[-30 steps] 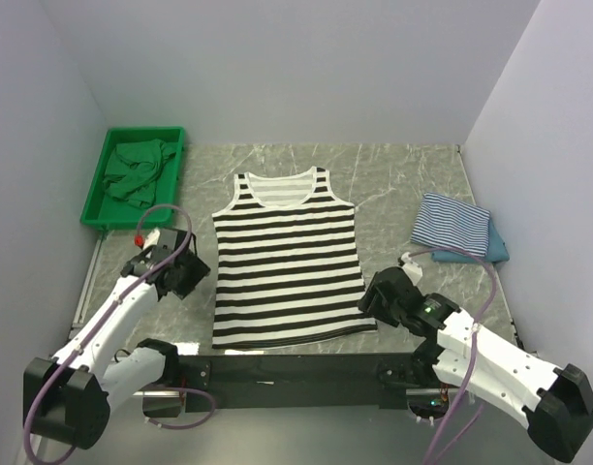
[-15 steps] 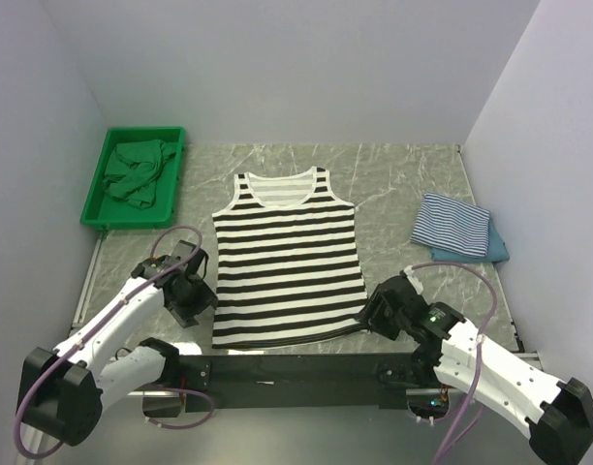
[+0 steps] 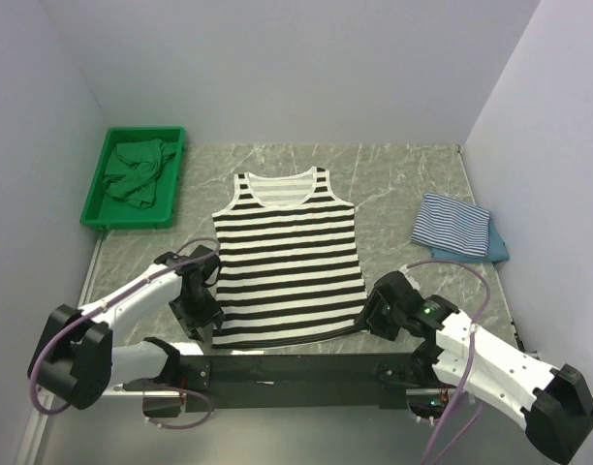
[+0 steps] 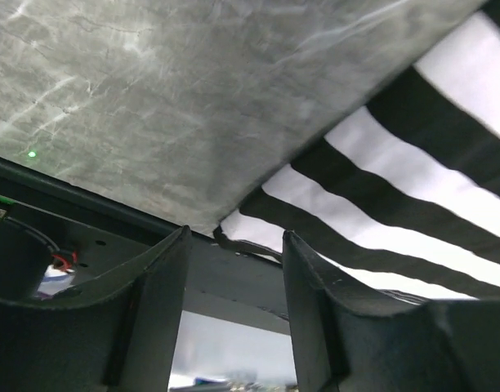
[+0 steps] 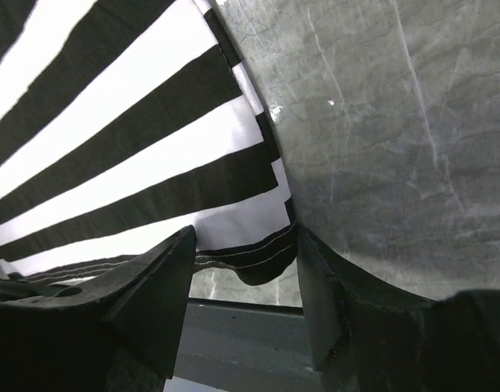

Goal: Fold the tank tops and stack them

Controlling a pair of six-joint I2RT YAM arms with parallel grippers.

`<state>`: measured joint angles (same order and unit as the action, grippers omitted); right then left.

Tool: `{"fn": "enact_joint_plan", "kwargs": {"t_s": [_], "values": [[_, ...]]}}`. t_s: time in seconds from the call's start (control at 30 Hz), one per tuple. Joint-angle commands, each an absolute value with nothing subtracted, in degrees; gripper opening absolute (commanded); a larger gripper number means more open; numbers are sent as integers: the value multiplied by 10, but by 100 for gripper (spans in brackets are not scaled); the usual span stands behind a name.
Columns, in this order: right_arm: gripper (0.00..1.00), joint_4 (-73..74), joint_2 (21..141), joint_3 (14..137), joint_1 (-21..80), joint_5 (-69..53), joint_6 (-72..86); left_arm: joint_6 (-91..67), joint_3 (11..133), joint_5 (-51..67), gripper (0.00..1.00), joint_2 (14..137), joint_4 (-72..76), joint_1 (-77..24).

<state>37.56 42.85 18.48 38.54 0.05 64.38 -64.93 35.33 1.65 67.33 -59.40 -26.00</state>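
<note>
Both stand w/ fingers apart, nothing clamped: left end effector [image 4: 234, 245] at lower-left hem corner, right end effector [image 5: 246, 245] at lower-right, of the wide black-and-white striped cloth tank top [image 3: 287, 257], flat mid-frame on grey marble table [image 3: 403, 184]. Prob. set to pinch hem for first fold.

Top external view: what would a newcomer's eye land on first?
The black-and-white striped tank top spread flat mid-table, with the left gripper and right gripper open at its two near hem corners. Then the green tray at far left holding a crumpled cloth, and the folded tops at right.
</note>
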Motion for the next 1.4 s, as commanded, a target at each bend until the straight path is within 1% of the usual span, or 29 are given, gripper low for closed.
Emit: {"fn": "enact_joint_plan", "kwargs": {"t_s": [0.0,0.13,0.27,0.37,0.4,0.43,0.47,0.5,0.57,0.6,0.67,0.7,0.77,0.83,0.97,1.0,1.03,1.07,1.13,1.17,1.27,1.37], "values": [[60,448,464,186,379,5,614,-621,369,33,53,693,-607,-265],[60,462,475,194,365,2,594,-607,378,40,49,711,-613,-265],[60,447,494,183,363,-23,590,-598,373,36,44,728,-600,-267],[59,438,508,187,361,-19,594,-598,363,54,36,741,-569,-270],[59,436,511,191,360,-19,593,-591,363,60,30,746,-562,-270],[58,433,520,192,359,-18,590,-586,366,62,26,754,-556,-270],[55,433,524,194,359,-18,587,-580,379,59,22,772,-552,-269],[50,432,527,197,356,-18,584,-568,389,51,15,780,-553,-269],[43,427,531,200,352,-16,577,-557,419,48,3,794,-550,-267],[37,430,532,207,351,-14,574,-549,429,48,1,795,-548,-264],[29,434,533,218,346,-7,567,-534,456,56,1,793,-542,-244],[19,438,533,231,346,-5,565,-521,466,56,1,792,-544,-235],[12,451,534,246,344,13,555,-509,491,61,1,781,-547,-203],[8,479,538,277,337,32,532,-494,502,71,1,768,-553,-177],[0,504,544,319,319,26,498,-477,487,108,1,750,-551,-175],[0,508,544,332,318,28,493,-475,476,123,2,744,-545,-175],[0,512,545,340,315,32,482,-475,449,137,7,727,-530,-175],[0,511,547,353,309,37,475,-480,433,176,19,717,-516,-177],[0,497,566,366,297,36,455,-493,398,190,34,689,-495,-191],[0,491,576,372,293,31,448,-498,393,189,46,685,-494,-194],[0,461,611,379,288,13,439,-525,388,166,55,679,-463,-198],[0,432,634,374,287,10,432,-537,415,135,56,703,-426,-198]]}}
